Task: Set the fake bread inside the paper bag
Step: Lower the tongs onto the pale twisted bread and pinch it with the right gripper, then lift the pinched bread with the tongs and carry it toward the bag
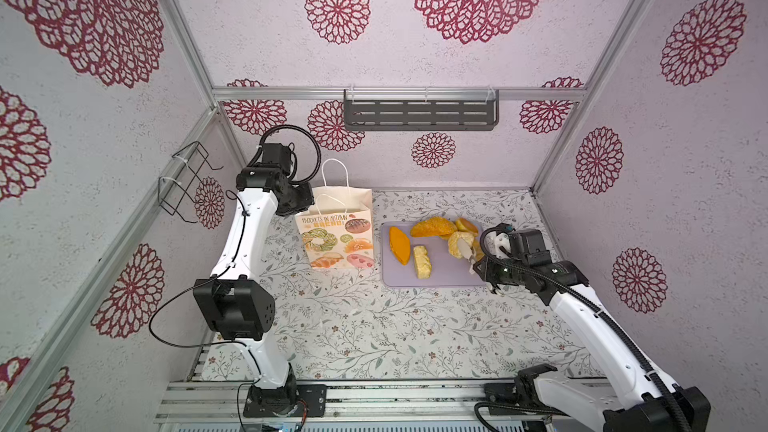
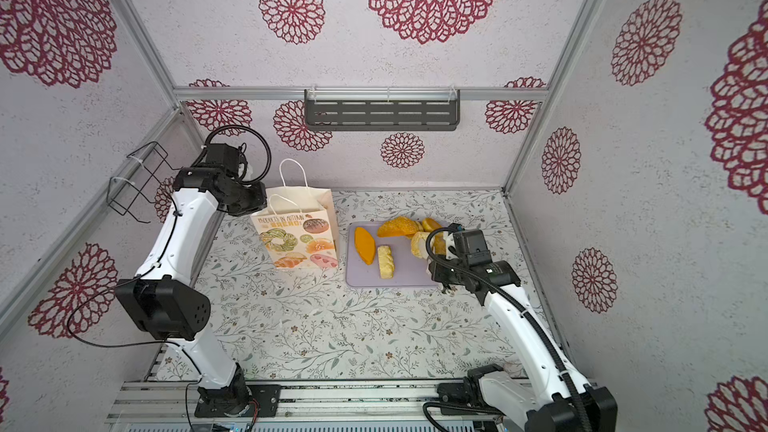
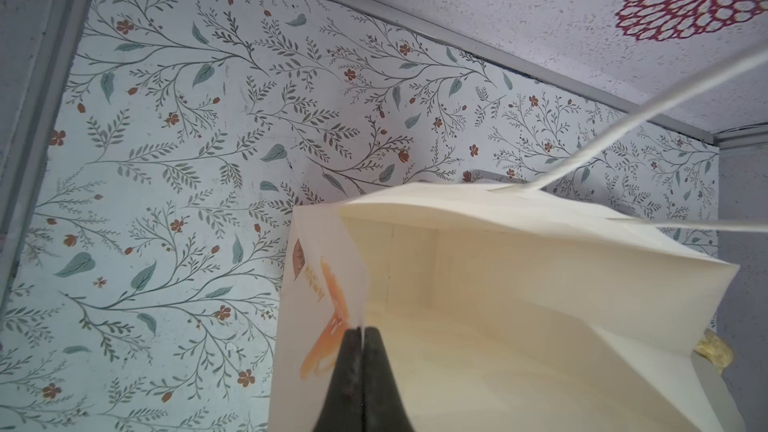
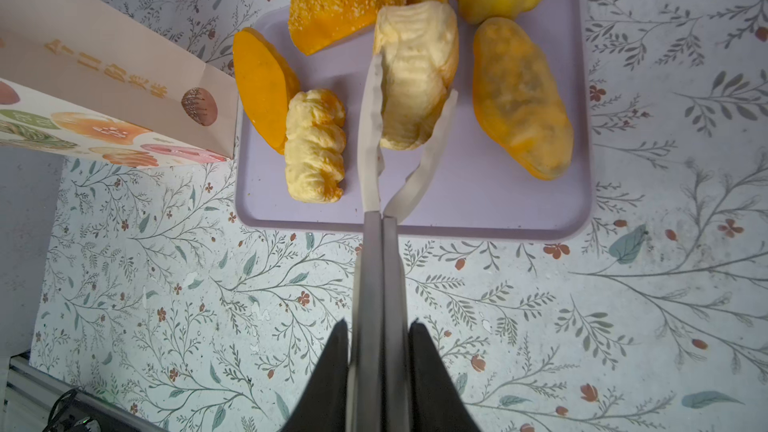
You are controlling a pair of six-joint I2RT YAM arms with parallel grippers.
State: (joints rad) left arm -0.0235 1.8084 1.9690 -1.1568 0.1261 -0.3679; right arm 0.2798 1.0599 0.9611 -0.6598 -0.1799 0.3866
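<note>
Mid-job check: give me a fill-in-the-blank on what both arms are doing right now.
1. The left gripper, shut, pinches the cream printed paper bag, which stands ___.
2. The right gripper holds grey-handled tongs whose tips are ___.
3. Those tips clamp a pale yellow bun; the flat tray under it is ___.
Missing: upright; white; lilac.
</note>
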